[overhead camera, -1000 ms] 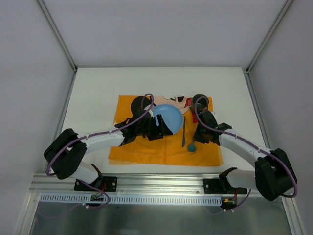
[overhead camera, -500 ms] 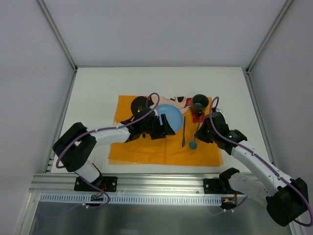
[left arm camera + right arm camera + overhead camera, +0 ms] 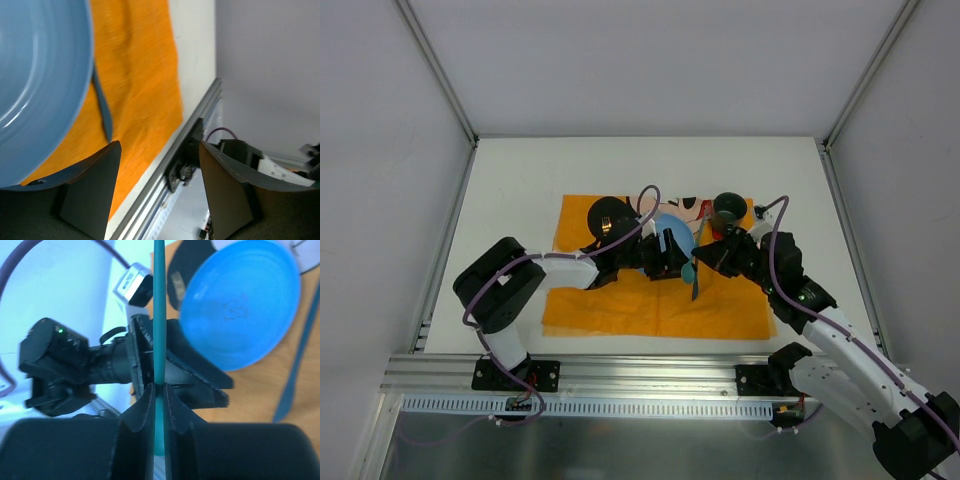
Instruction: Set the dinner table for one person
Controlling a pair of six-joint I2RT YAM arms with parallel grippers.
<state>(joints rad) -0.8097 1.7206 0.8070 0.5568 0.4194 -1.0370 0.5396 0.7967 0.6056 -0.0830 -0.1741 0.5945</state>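
On the white dinner table (image 3: 520,180) lies an orange placemat (image 3: 610,305) with a blue plate (image 3: 672,228) on it. My left gripper (image 3: 670,262) is open at the plate's near rim; in its wrist view the plate (image 3: 40,85) lies left of the empty jaws (image 3: 160,170). My right gripper (image 3: 712,256) is shut on a teal spoon (image 3: 689,268) and holds it just right of the plate. The right wrist view shows the spoon handle (image 3: 159,315) pinched between the fingers (image 3: 159,386), with the plate (image 3: 240,305) beyond.
A blue-grey knife (image 3: 697,282) lies on the mat right of the plate. A black cup (image 3: 728,207) stands at the mat's back right, a black round dish (image 3: 608,215) at the plate's left. The aluminium rail (image 3: 650,370) runs along the near edge, and grey walls enclose the table.
My right arm has swung left and carried the teal spoon from beside the knife up to the plate's right rim. My left gripper has shifted slightly right along the plate's near edge.
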